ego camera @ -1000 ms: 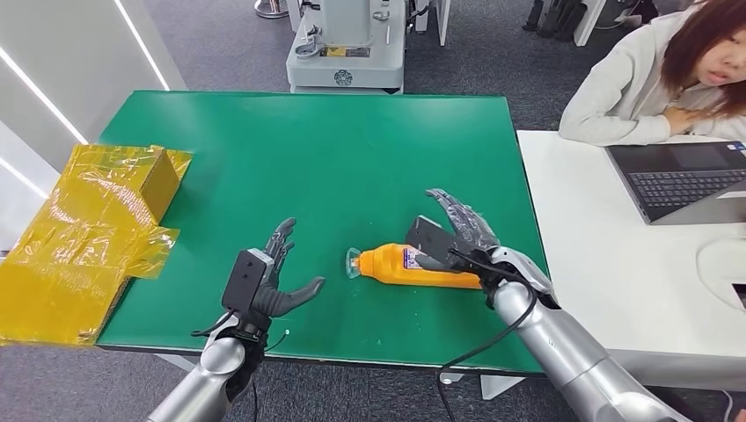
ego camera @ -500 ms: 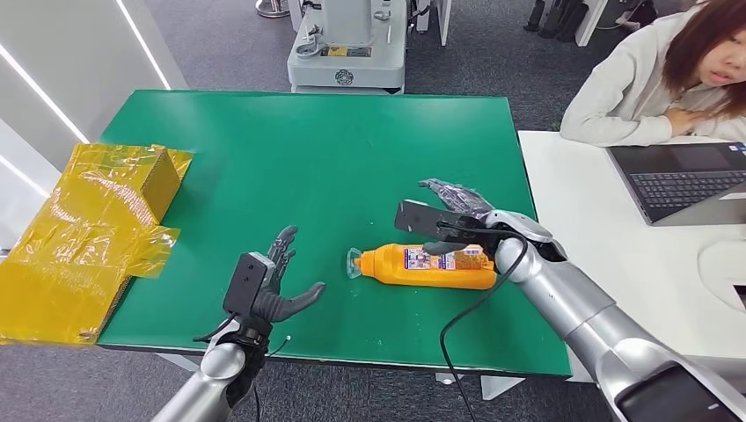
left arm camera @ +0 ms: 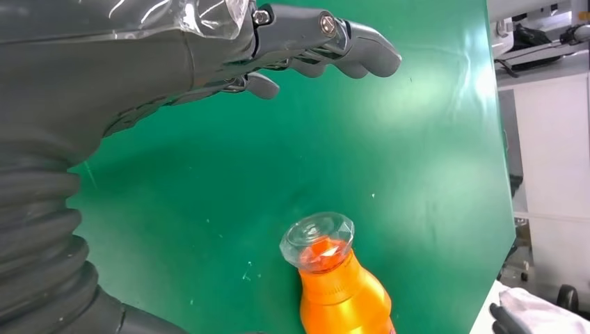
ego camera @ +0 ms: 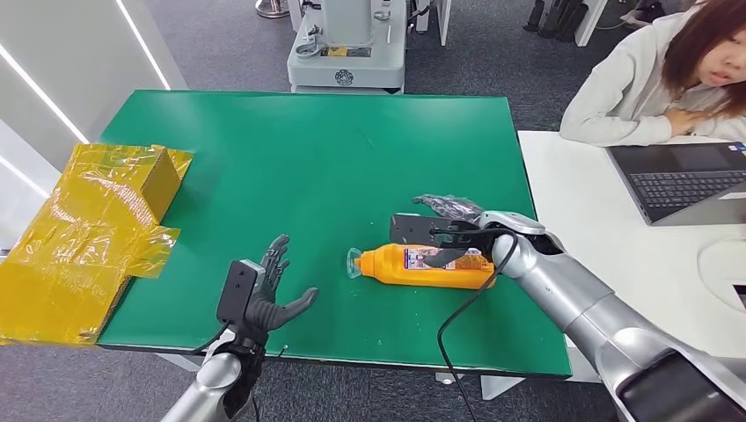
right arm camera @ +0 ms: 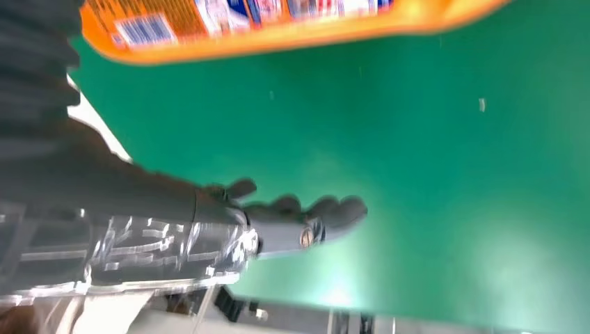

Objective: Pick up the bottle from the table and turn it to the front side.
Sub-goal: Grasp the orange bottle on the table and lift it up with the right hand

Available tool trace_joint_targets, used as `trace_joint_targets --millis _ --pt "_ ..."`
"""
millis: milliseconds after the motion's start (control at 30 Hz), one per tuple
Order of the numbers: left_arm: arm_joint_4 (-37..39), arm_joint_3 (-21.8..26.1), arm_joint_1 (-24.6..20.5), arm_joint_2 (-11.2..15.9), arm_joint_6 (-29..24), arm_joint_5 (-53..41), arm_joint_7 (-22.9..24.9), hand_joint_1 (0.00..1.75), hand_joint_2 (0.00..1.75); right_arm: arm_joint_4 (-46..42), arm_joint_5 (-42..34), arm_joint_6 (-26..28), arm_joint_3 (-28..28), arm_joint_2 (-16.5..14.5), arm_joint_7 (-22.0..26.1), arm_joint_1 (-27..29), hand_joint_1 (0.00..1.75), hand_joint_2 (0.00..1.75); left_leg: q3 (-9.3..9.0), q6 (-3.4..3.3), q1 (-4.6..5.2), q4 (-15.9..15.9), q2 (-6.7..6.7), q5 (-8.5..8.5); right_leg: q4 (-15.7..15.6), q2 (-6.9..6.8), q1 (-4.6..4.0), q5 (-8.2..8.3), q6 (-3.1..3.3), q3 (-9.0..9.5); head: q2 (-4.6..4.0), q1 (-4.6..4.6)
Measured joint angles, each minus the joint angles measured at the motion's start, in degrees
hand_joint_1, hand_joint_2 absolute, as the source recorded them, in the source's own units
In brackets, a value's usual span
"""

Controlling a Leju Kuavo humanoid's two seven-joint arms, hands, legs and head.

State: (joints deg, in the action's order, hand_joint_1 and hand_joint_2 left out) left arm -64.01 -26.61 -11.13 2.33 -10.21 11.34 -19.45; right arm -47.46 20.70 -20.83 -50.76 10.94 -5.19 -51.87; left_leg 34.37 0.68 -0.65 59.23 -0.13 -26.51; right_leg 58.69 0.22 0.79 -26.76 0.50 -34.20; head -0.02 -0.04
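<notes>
Right hand (ego camera: 455,230) has swung left over the orange bottle (ego camera: 422,265) — fingers spread, nothing gripped yet — so the pickup is close.

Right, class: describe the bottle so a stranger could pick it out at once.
Find the green table. Near its front edge, towards the right, the bottle lies on its side beside the right hand. It is bright orange with a clear faceted cap, unlike the yellow wrapped packages at the far left.
</notes>
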Motion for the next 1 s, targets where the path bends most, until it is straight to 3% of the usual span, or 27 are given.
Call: trace_joint_targets --millis 567,1000 --pt "-2.8 3.2 2.5 -1.4 0.8 -0.4 3.1 0.0 1.75 -2.3 -4.2 -12.8 -7.0 3.4 -4.5 -1.4 0.0 1.75 0.0 0.0 0.0 0.0 -0.01 0.0 0.0 -0.01 0.0 0.0 0.0 0.01 0.0 0.0" --pt "-3.7 4.2 3.8 -2.5 1.2 -2.0 4.2 0.0 1.75 -7.4 -0.3 -9.9 -11.7 7.8 -8.2 -1.4 0.0 1.75 0.0 0.0 0.0 0.0 -0.02 0.0 0.0 -0.02 0.0 0.0 0.0 0.0 0.0 0.01"
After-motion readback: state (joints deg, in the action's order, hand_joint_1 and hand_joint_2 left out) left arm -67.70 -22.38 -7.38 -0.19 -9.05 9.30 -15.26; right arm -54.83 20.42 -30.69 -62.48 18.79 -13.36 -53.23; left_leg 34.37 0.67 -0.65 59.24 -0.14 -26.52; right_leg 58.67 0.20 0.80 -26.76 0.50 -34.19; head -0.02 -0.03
